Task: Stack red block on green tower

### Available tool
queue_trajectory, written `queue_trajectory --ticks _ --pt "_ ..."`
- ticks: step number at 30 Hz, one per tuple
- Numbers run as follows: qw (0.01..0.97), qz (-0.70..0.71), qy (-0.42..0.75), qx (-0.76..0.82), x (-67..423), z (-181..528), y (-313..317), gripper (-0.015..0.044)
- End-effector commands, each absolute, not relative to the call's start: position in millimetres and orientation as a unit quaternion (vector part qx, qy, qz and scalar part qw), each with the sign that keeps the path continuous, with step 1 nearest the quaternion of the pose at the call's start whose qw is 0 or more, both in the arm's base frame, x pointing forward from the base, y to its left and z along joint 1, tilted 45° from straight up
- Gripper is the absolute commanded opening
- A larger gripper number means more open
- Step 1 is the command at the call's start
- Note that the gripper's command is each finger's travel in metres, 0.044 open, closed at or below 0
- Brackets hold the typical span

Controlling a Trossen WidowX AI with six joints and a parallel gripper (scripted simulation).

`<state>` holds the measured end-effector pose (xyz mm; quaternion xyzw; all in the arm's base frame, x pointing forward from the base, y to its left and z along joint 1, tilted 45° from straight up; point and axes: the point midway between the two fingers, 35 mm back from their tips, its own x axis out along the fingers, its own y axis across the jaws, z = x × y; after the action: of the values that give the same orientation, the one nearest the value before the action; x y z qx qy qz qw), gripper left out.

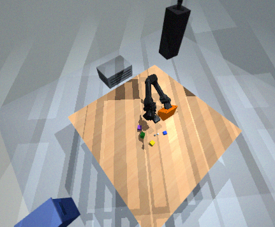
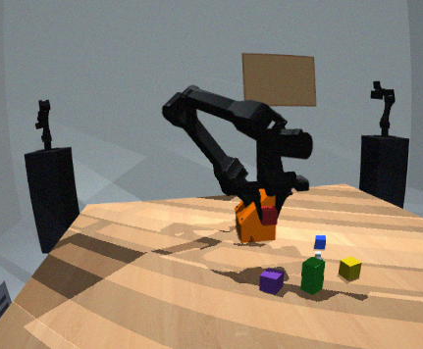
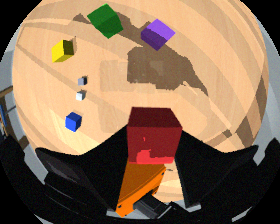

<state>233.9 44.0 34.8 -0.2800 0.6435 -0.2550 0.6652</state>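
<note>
The gripper (image 2: pixel 269 206) was clenched on the red block (image 2: pixel 269 215), one black finger (image 2: pixel 279 198) on each side of it. In the wrist view the block (image 3: pixel 152 136) filled the gap between the jaws. It hung above the table (image 2: pixel 126 294), in front of the orange base (image 2: pixel 249 226) as seen from the exterior view, touching no other block.

Positions below are given relative to the green tower (image 2: pixel 312 275), exterior view. The tower stood upright on the table. The held block was up and to the left of it, farther back, well apart. A purple block (image 2: pixel 271 281) sat just left of the tower, near but not touching. A yellow block (image 2: pixel 349 268) sat to its right, slightly tilted. A blue block (image 2: pixel 320 241) lay behind the tower, and a small white piece (image 2: pixel 317 255) showed just above the tower's top; could not tell whether it touched.

The arm (image 2: pixel 224 123) rose from the base, folded at the elbow up and left of the tower, then dropped to the wrist.

Beyond the table, two black pedestals (image 2: pixel 52 196) with small stands on top flanked the scene, and a brown panel (image 2: pixel 279 79) hung on the back wall.
</note>
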Motion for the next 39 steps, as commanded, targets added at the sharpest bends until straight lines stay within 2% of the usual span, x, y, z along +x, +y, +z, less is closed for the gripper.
queue_trajectory --ticks 1,39 --pt "0.666 -0.256 0.644 -0.277 239.1 35.1 48.0 0.0" --pt "0.669 -0.255 0.641 -0.275 364.1 -3.2 99.1 0.0"
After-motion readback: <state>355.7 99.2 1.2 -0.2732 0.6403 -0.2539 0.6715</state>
